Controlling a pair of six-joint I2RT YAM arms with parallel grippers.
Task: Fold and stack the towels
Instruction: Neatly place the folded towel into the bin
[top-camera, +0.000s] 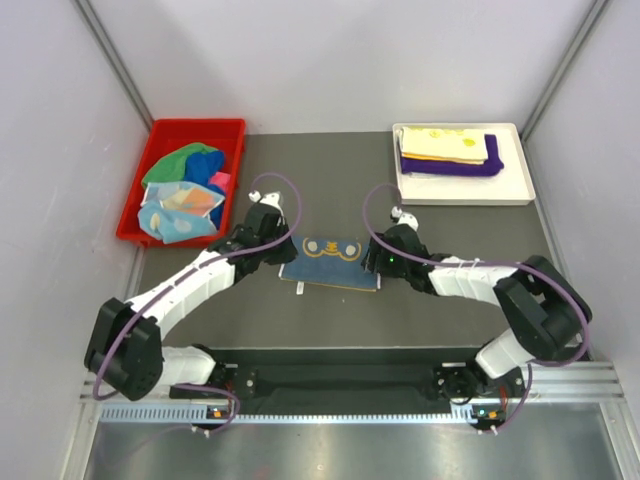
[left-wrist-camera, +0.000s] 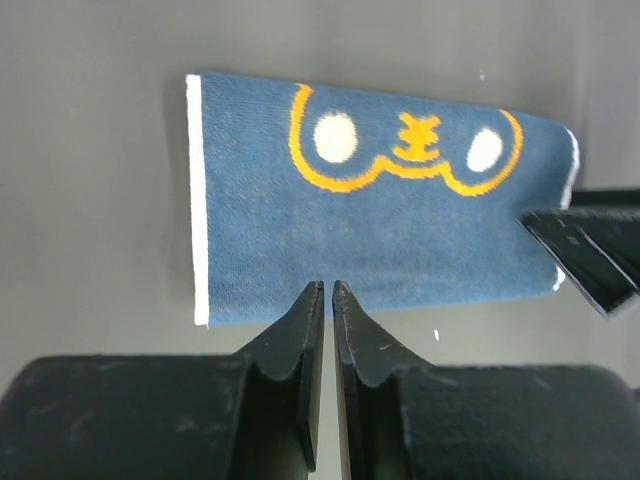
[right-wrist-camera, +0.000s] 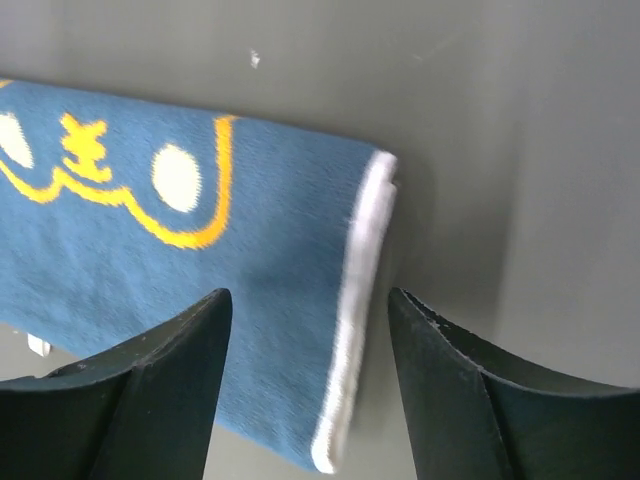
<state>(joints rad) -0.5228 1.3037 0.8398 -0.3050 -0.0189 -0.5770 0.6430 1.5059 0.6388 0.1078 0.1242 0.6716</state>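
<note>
the right gripper (right-wrist-camera: 310, 296) hung released over the folded navy terry towel with an orange cartoon face at mid-table, the left gripper (left-wrist-camera: 328, 286) barely parted, empty; folding looked done, and stacking on the white rectangular tray (top-camera: 516, 186) would need a regrasp.

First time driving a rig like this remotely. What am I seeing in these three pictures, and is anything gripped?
Two robot arms, each ending in a two-finger gripper, work at a dark table. The overhead picture looks down from behind them; the other two come from wrist cameras. A folded navy towel lies flat between the arms. Loose towels fill the red bin, far left; a yellow towel and a purple towel lie folded in the white tray, far right. The left gripper is barely parted, the right gripper wide open over the navy towel's white edge; neither holds anything.
</note>
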